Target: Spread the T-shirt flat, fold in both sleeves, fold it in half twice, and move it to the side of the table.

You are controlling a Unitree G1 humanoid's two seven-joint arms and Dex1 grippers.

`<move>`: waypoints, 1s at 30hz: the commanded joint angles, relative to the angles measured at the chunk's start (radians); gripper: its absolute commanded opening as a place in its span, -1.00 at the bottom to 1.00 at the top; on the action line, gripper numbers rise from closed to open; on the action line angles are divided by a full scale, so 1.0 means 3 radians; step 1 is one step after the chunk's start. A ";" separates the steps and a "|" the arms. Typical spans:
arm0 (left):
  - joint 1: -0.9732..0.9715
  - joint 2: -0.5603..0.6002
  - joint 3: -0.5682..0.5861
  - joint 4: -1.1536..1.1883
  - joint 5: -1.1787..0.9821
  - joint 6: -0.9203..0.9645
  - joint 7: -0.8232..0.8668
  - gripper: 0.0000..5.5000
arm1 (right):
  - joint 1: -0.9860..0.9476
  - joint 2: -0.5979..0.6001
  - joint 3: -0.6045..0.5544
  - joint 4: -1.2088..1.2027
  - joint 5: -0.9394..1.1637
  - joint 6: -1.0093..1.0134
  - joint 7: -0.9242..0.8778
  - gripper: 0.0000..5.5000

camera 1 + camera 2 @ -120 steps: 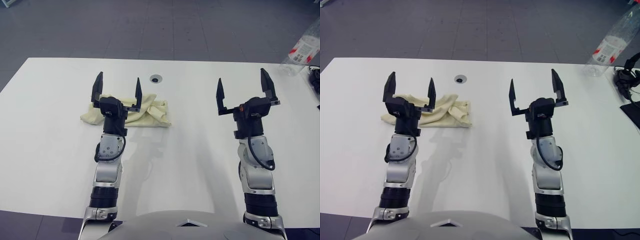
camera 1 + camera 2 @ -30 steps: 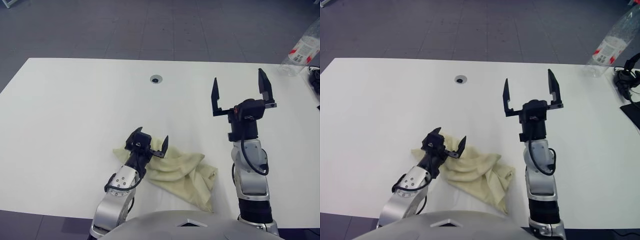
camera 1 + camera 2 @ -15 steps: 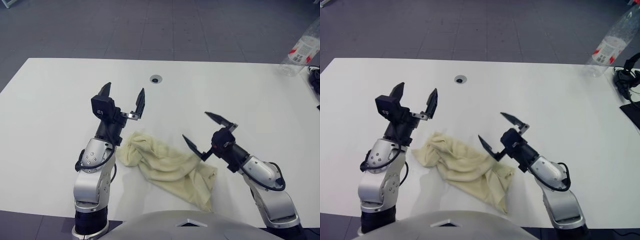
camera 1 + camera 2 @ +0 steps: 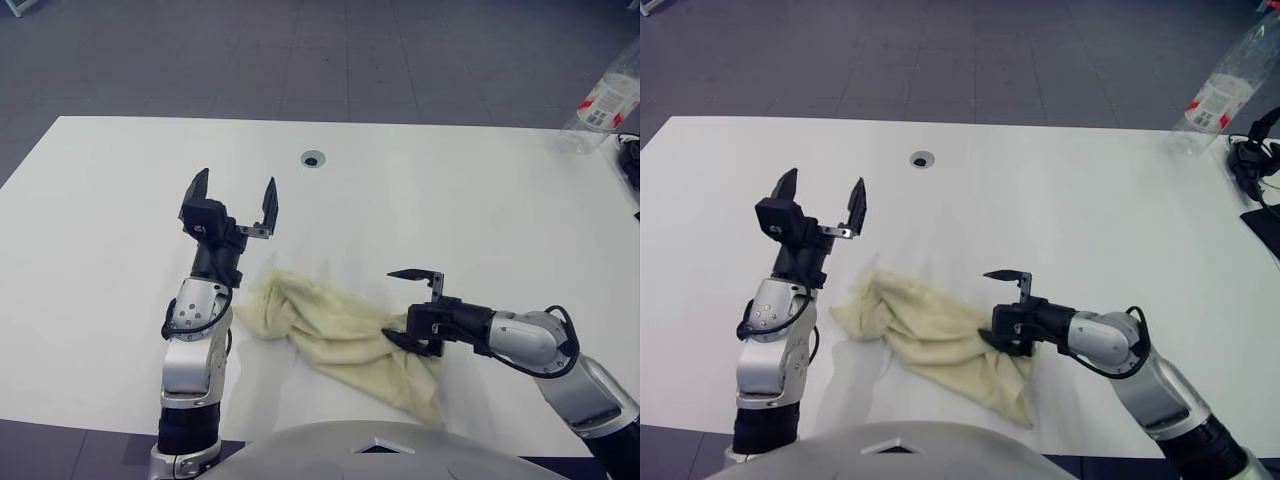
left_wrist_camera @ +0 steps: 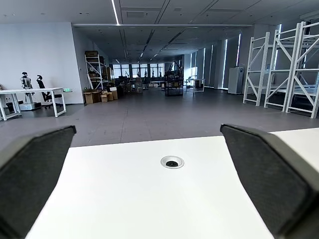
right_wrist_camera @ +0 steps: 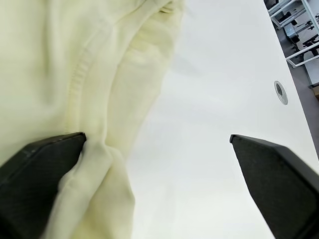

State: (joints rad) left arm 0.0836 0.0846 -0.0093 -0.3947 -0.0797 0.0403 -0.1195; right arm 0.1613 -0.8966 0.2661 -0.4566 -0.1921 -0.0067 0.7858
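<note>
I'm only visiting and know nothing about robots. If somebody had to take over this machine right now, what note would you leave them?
Left gripper: jaws open, empty, raised above the table by the left end of the T-shirt.
Right gripper: jaws open, low at the T-shirt's right edge, one finger against the cloth, nothing gripped.
T-shirt: a crumpled heap near the table's front edge.
Done: nothing spread or folded yet.
Left: spread flat, fold in both sleeves, halve twice, move aside.
</note>
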 commanded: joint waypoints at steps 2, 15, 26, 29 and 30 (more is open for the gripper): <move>-0.0028 -0.0045 -0.0048 0.0097 0.0063 -0.0096 0.0037 0.96 | -0.0136 -0.0416 -0.0001 0.0751 -0.0420 -0.0319 0.0112 0.96; 0.0039 0.0013 -0.0296 0.0334 0.0139 -0.0129 -0.0178 0.96 | -0.0714 -0.0386 -0.0147 0.1326 -0.0145 -0.1720 -0.0119 0.96; -0.0111 0.0322 -0.0532 0.0547 0.0088 0.0055 -0.0783 0.96 | -0.0768 -0.0334 -0.0375 0.0971 0.0374 -0.1760 0.0034 0.96; -0.0193 0.0489 -0.0638 0.0647 0.0066 0.0073 -0.1101 0.96 | -0.0828 -0.0296 -0.0497 0.0954 0.0568 -0.1560 0.0045 0.96; -0.0234 0.0518 -0.0646 0.0675 0.0005 0.0118 -0.1207 0.96 | -0.0836 -0.0286 -0.0540 0.0962 0.0623 -0.1456 0.0046 0.96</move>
State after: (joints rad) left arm 0.0428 0.2130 -0.1916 -0.2132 -0.0470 0.0480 -0.4221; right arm -0.0709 -0.9892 0.1413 -0.1630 -0.0423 -0.4987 0.7902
